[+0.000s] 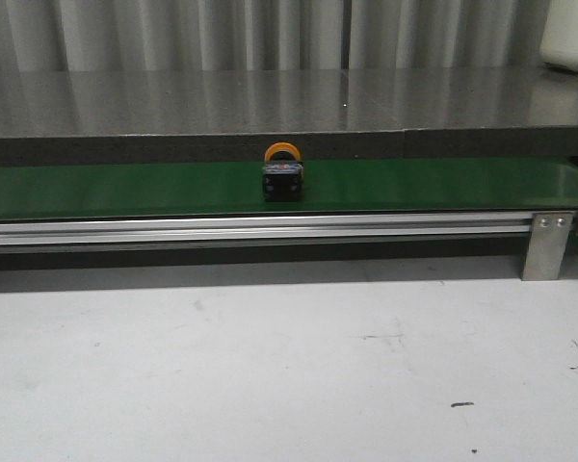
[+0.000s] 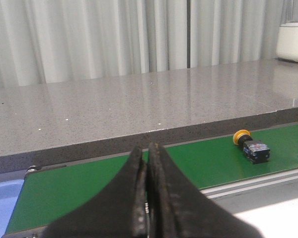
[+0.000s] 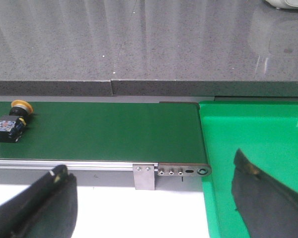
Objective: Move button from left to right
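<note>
The button [image 1: 282, 173], an orange-yellow cap on a boxy black body, lies on its side on the green belt [image 1: 125, 188] near the middle of the front view. It also shows in the left wrist view [image 2: 252, 146] and in the right wrist view [image 3: 11, 124]. My left gripper [image 2: 147, 151] is shut and empty, well short of the button, over the belt's left part. My right gripper [image 3: 151, 171] is wide open and empty, near the belt's right end, far from the button. Neither gripper shows in the front view.
A grey stone counter [image 1: 270, 101] runs behind the belt. An aluminium rail [image 1: 250, 229] with a bracket [image 1: 546, 243] edges the belt's front. A bright green tray [image 3: 253, 148] sits past the belt's right end. A white appliance [image 2: 293, 40] stands at the far right. A white table [image 1: 270, 366] lies in front.
</note>
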